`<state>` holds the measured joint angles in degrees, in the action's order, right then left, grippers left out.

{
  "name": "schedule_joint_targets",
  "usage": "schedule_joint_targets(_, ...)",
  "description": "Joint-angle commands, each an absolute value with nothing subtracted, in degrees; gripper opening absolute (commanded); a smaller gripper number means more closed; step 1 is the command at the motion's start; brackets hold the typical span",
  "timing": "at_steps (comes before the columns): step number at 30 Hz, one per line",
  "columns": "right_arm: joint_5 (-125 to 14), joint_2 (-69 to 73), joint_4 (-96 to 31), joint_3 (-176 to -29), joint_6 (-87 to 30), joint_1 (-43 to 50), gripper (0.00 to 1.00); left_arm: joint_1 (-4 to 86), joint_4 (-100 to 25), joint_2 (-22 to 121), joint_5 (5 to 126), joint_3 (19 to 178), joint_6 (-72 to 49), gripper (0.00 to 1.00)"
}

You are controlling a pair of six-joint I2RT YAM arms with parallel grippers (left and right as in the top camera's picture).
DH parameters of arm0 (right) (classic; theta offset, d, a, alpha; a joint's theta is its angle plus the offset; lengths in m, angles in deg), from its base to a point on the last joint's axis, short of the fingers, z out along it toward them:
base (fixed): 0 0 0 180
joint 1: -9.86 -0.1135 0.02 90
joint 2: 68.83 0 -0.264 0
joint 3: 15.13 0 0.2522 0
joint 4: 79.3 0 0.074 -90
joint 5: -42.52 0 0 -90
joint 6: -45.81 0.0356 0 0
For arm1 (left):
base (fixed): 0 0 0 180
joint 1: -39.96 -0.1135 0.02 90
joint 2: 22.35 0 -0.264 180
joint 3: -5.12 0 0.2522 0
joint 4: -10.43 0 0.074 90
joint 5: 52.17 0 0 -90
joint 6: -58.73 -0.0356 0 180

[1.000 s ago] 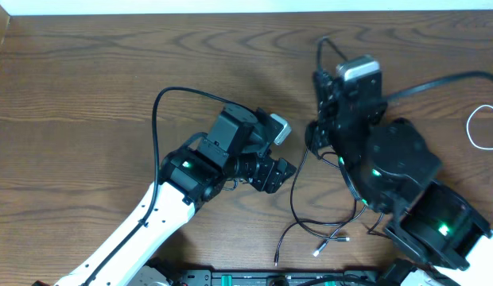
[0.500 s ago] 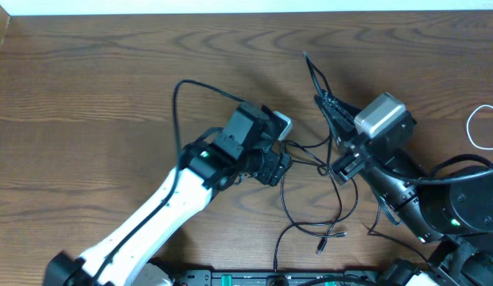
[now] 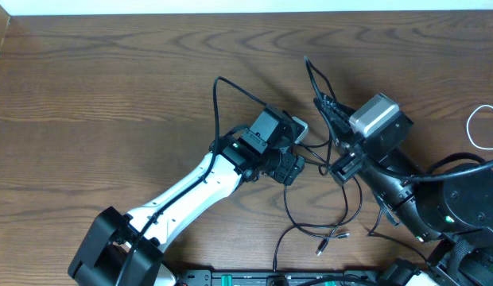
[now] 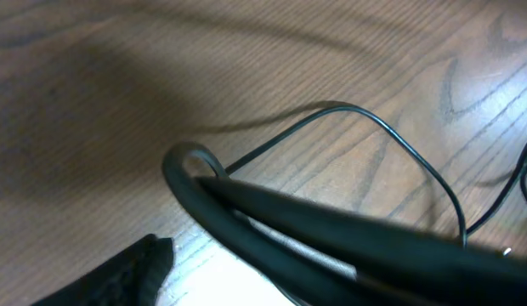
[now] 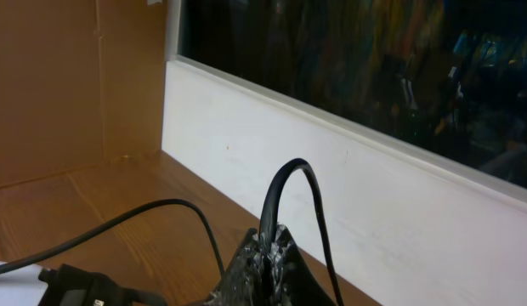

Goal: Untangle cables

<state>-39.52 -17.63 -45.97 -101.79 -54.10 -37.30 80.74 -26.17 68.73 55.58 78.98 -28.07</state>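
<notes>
Several black cables (image 3: 286, 208) tangle centrally, right fingers (image 5: 263, 263) clamped on one, left fingers' (image 4: 119, 272) spacing unclear, bare wood (image 3: 87, 79) leftward.

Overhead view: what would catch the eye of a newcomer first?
The left gripper and the right gripper come close together over a tangle of thin black cables in the middle of the table. The right gripper is shut on one black strand, which arches above its fingertips in the right wrist view. A white cable lies apart at the right edge.
</notes>
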Motion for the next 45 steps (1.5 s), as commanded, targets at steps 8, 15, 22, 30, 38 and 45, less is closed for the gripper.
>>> schedule_joint_targets(8, -45.7, -21.3, -46.0, -102.2, -51.5, -37.8, 0.01, 80.8, -25.7, 69.0, 46.4, 79.0, -28.0, 0.69)
schedule_joint_targets(15, -47.7, -25.4, -44.9, -102.2, -51.5, -37.8, 0.01, 80.8, -22.7, 69.0, 45.8, 79.0, -28.0, 0.56)
schedule_joint_targets(22, -46.0, -26.5, -42.0, -102.2, -51.5, -37.8, 0.01, 80.8, -22.2, 69.0, 45.6, 79.0, -28.4, 0.22)
schedule_joint_targets(30, 12.0, -26.5, -39.8, -102.2, -41.9, -37.8, 0.01, 79.6, -28.2, 69.0, 39.7, 79.0, -29.3, 0.08)
schedule_joint_targets(38, 43.1, -27.2, -37.4, -102.2, -40.6, -36.6, 0.01, 75.1, -30.9, 69.0, 39.7, 79.0, -29.3, 0.08)
schedule_joint_targets(45, 43.0, -28.7, -36.3, -102.2, -38.8, -33.8, 0.02, 68.5, -36.3, 68.9, 39.7, 79.0, -29.2, 0.07)
